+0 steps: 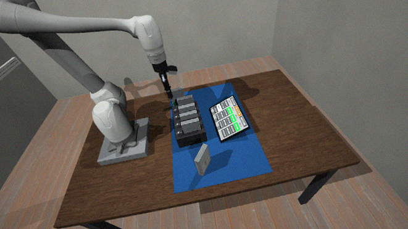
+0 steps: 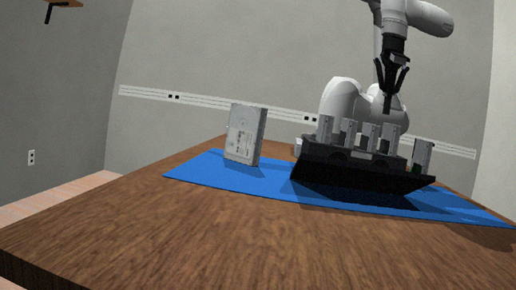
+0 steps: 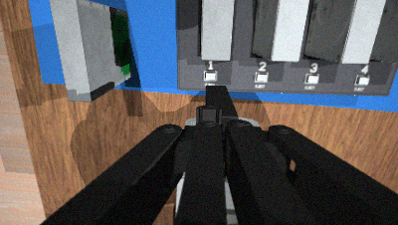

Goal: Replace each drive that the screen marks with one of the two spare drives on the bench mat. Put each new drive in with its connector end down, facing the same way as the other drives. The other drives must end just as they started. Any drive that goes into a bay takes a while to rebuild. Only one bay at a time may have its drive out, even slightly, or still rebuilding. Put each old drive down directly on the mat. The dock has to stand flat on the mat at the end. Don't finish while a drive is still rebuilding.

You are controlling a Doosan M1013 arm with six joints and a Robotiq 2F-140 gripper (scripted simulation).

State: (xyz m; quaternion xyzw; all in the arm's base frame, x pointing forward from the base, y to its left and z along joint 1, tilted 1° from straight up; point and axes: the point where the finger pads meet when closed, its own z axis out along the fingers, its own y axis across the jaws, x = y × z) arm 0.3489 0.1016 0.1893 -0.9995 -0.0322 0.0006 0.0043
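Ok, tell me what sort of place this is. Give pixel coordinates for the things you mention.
Probably a robot test cell for drive swapping: an arm (image 1: pixel 65 24) (image 2: pixel 427 18) is mounted on a table (image 1: pixel 292 130) (image 2: pixel 238 241), alongside a dock (image 1: pixel 191 138) (image 2: pixel 310 144) (image 3: pixel 191 84) with numbered eject buttons and a tilted screen (image 1: pixel 229 119) (image 2: pixel 360 176).

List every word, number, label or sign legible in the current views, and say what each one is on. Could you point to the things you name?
"1", "2", "3", "4": on the dock (image 1: pixel 191 139) (image 2: pixel 354 156) (image 3: pixel 239 84), one above each button.
Small print under the buttons: too small to read surely.
Screen (image 1: pixel 230 118) (image 2: pixel 360 178): rows of boxes, text too small.
Label on the standing drive (image 1: pixel 203 159) (image 2: pixel 242 135): unreadable.
Pale plate on the dock's side: no legible text.
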